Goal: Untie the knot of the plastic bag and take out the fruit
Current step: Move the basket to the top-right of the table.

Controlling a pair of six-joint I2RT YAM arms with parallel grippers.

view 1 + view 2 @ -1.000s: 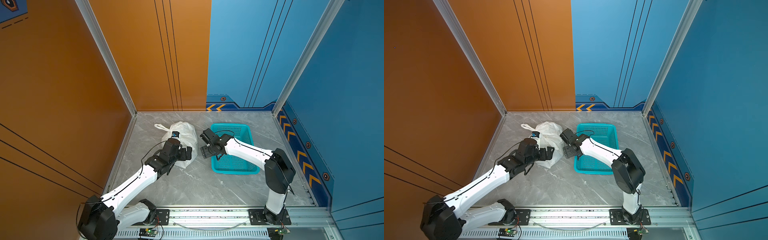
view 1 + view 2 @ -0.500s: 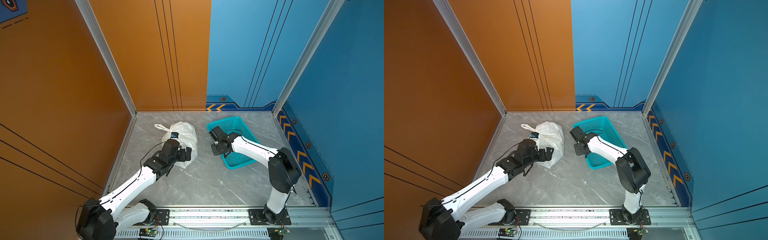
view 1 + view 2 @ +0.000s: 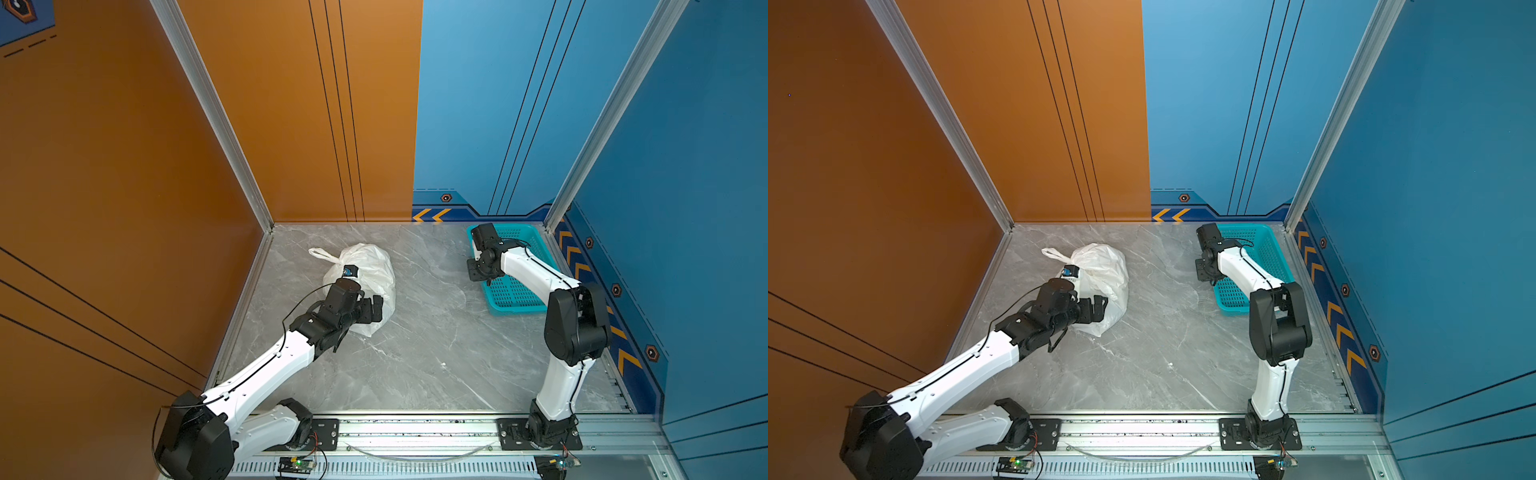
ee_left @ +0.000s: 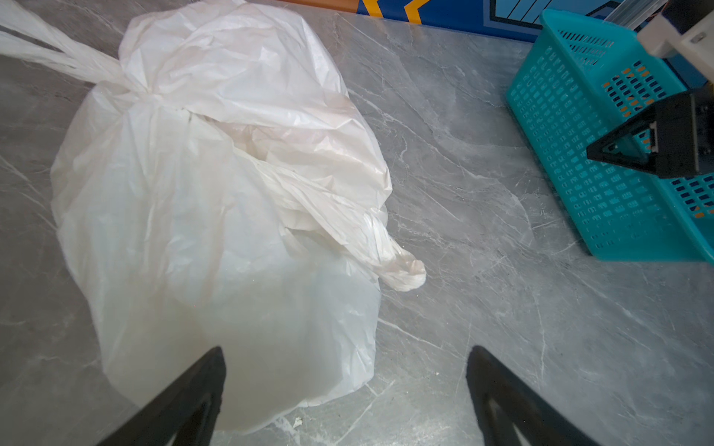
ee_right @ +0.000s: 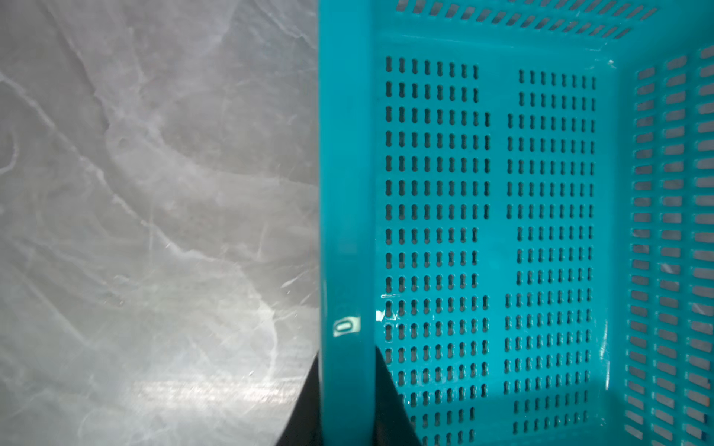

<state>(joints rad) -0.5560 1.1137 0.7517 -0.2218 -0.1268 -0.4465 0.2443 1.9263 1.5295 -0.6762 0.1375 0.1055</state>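
My left hand [image 4: 347,349] is wide open and holds nothing. Its fingers [image 4: 185,397] sit low at the near end of the plastic bag [image 4: 193,231], one over the plastic and one over bare worktop [image 4: 541,309]. I cannot tell whether they touch the bag. In both top views this hand [image 3: 372,309] [image 3: 1098,309] is at the bag's end nearest the arm bases.

The bag [image 3: 370,266] lies bulging and closed on the left half of the worktop. The knot [image 4: 152,98] is at its far end, away from my fingers, tied. One loop handle [image 4: 50,54] sticks out past it toward the far left corner. A second twisted strand [image 4: 402,270] runs down the bag's side, and its tip rests on the worktop. The plastic is too cloudy to make out any fruit.

My right hand [image 5: 347,363] is closed on the teal basket [image 5: 344,154], with the long rim pinched between its two fingers. In a top view this hand [image 3: 478,272] grips the side facing the bag. The basket [image 3: 513,293] is in the far right corner of the worktop, well apart from the bag.
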